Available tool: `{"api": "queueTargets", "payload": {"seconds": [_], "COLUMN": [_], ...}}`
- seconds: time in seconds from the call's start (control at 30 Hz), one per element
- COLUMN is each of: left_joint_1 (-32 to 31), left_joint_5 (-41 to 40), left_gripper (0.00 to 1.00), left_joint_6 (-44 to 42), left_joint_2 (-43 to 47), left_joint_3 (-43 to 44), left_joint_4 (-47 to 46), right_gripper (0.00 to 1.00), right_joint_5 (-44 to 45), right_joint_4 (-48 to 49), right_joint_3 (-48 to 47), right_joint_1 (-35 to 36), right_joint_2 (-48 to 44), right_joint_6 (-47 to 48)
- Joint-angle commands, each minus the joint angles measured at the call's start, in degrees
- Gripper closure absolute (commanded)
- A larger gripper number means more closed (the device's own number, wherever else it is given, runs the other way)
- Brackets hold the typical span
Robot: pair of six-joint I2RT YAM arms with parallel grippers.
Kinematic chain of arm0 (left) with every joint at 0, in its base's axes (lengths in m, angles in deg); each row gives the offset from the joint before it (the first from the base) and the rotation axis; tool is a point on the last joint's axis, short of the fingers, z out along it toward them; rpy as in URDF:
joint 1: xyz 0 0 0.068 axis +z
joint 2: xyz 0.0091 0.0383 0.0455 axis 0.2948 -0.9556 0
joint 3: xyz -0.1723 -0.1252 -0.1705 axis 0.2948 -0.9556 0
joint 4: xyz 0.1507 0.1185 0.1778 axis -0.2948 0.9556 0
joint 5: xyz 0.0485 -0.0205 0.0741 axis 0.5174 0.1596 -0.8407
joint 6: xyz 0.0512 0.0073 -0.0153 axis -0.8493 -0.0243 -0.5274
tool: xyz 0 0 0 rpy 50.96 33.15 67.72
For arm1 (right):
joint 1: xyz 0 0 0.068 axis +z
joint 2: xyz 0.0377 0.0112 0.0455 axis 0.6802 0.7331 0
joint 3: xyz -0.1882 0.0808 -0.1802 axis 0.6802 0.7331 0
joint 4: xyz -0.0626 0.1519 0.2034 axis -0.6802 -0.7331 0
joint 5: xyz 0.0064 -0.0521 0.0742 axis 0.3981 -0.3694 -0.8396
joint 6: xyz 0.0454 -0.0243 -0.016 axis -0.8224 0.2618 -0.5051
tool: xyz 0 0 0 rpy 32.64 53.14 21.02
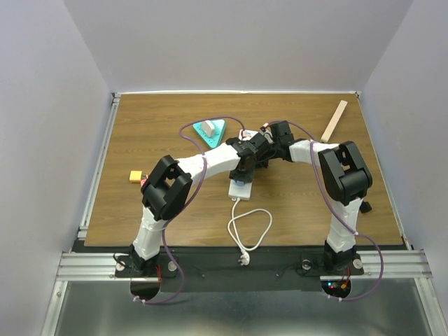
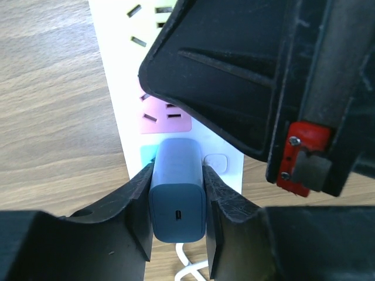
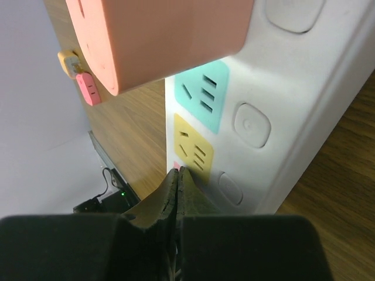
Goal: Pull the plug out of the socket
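Observation:
A blue-grey plug block [image 2: 177, 199] with a small port in its end stands on the teal socket of the white power strip [image 2: 117, 117], which lies mid-table [image 1: 239, 189]. My left gripper [image 2: 177, 175] is shut on the plug, one finger on each side; it shows in the top view [image 1: 243, 170]. My right gripper [image 3: 178, 172] is shut and empty, its tips pressed on the strip's face [image 3: 281, 152] beside the yellow socket [image 3: 193, 146]. It reaches in from the right [image 1: 259, 155]. A salmon block [image 3: 158, 35] sits on the strip further along.
The strip's white cable [image 1: 250, 227] loops toward the near edge. A teal triangular tray [image 1: 210, 129] lies at the back, a wooden stick [image 1: 334, 120] at the back right, and a yellow block [image 1: 134, 176] at the left.

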Motion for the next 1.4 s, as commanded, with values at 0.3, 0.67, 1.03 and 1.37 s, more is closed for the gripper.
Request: {"api": "queueTargets", "payload": {"seconds": [0.3,0.67,1.03,1.37], "left_joint_1": [1.6,21.9,41.2,47.1], "left_joint_5": [-8.0,-5.3,-2.9,-3.0], "left_gripper": [1.0,1.0,1.0,0.78], "left_joint_6": [-2.1,-5.9,-12.1,-13.3], "left_joint_2": [2.5,17.5,16.0,12.6], "left_joint_3": [23.5,0.6,-16.0,-20.2], "left_joint_4": [11.6,1.7,-9.2,-11.8], "right_gripper": [1.0,1.0,0.99,1.0], "right_joint_5": [12.4,12.1,11.6,13.9], "right_joint_4": [-10.0,-10.4,-13.1,-16.4], "right_joint_3": [4.2,4.5,3.1,-0.5], "right_joint_1": [0.1,0.1,0.1,0.0], "right_joint_2": [9.1,3.1,-5.1,-12.2], "right_joint_6": [7.1,8.8,10.1,10.7]}}
